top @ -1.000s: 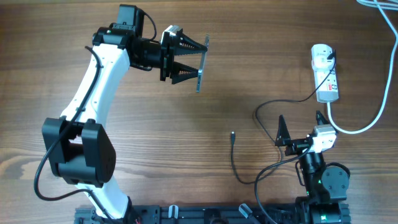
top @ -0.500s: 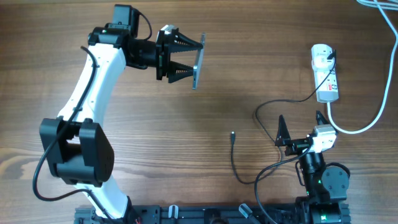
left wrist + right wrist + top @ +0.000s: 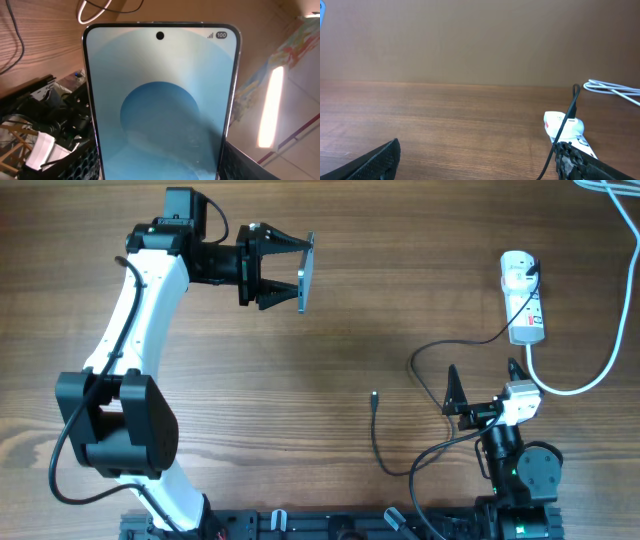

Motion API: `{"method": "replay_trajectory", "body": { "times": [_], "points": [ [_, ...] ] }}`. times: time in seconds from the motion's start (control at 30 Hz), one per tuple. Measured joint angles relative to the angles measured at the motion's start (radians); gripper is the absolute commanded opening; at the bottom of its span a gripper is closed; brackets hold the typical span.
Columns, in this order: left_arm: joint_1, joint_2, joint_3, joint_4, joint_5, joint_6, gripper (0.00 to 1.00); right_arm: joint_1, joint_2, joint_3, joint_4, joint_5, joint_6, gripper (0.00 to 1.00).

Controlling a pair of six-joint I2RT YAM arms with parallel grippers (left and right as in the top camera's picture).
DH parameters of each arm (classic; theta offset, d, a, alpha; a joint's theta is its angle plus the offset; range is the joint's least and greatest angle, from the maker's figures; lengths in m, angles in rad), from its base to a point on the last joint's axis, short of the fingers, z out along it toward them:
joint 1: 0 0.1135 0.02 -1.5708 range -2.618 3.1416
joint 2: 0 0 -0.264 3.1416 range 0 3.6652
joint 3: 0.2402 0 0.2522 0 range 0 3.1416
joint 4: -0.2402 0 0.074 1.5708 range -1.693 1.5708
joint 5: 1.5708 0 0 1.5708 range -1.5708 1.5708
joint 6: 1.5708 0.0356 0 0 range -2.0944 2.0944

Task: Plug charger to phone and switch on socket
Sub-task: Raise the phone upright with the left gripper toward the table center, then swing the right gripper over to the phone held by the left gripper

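Observation:
My left gripper (image 3: 292, 271) is shut on the phone (image 3: 305, 272) and holds it on edge above the table at the upper left. In the left wrist view the phone (image 3: 161, 100) fills the frame, its screen lit pale blue with a darker blue circle. The charger cable (image 3: 455, 340) runs from the socket (image 3: 523, 297) at the right, loops across the table, and ends in a small dark tip (image 3: 374, 396) lying near the middle. My right gripper (image 3: 482, 383) is open and empty near the front right. The socket (image 3: 563, 125) shows in the right wrist view.
A thick white cord (image 3: 600, 365) curves from the socket off to the upper right edge. A black rail (image 3: 330, 525) runs along the table's front edge.
My left arm has moved the phone to the left and a little farther back. The right arm, the cable and the socket have not moved.

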Motion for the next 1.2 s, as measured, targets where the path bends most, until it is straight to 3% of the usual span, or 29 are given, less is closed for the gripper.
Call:
{"method": "replay_trajectory", "body": {
  "times": [1.2],
  "points": [
    [0.0,0.0,0.0,0.0,-0.009,-0.033,0.63,0.0,0.0,0.0,0.004,-0.017,0.031,1.0]
  ]
}}
